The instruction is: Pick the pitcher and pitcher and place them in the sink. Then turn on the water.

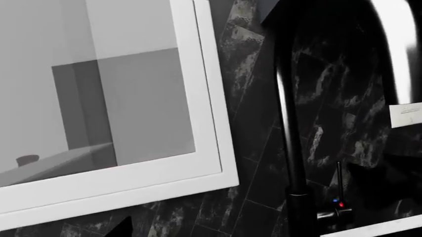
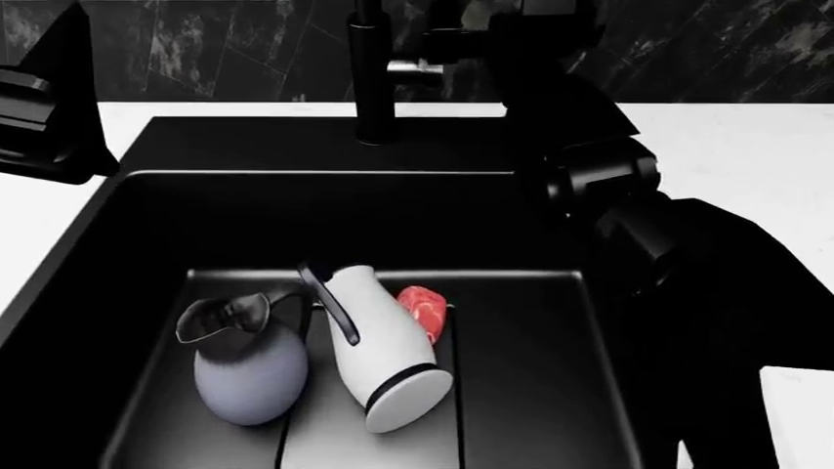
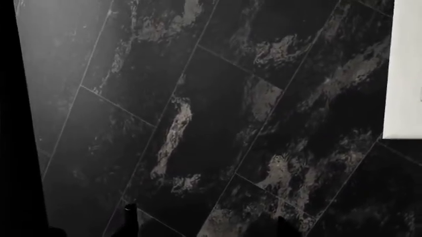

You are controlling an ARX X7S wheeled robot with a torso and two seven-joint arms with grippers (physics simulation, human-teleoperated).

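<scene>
The black sink [image 2: 548, 322] fills the head view. The blue-grey pitcher [image 2: 248, 369] stands on its grooved floor at the left. The white pitcher [image 2: 387, 354] lies on its side next to it, black handle up. No water stream shows under the black faucet [image 2: 371, 78], which also shows in the left wrist view [image 1: 290, 123] with its lever [image 1: 337, 197]. My right gripper [image 2: 515, 20] is up by the faucet's lever [image 2: 406, 66]; in the right wrist view it [image 3: 205, 224] faces the tiled wall, open and empty. My left gripper [image 1: 211, 232] is open, left of the faucet.
A red piece of food [image 2: 421, 311] lies behind the white pitcher in the sink. White countertop [image 2: 729, 147] borders the basin. Dark marbled wall tiles [image 3: 211, 113] and a white window frame [image 1: 211, 98] stand behind the faucet. My left arm [image 2: 39, 107] hangs over the sink's left rim.
</scene>
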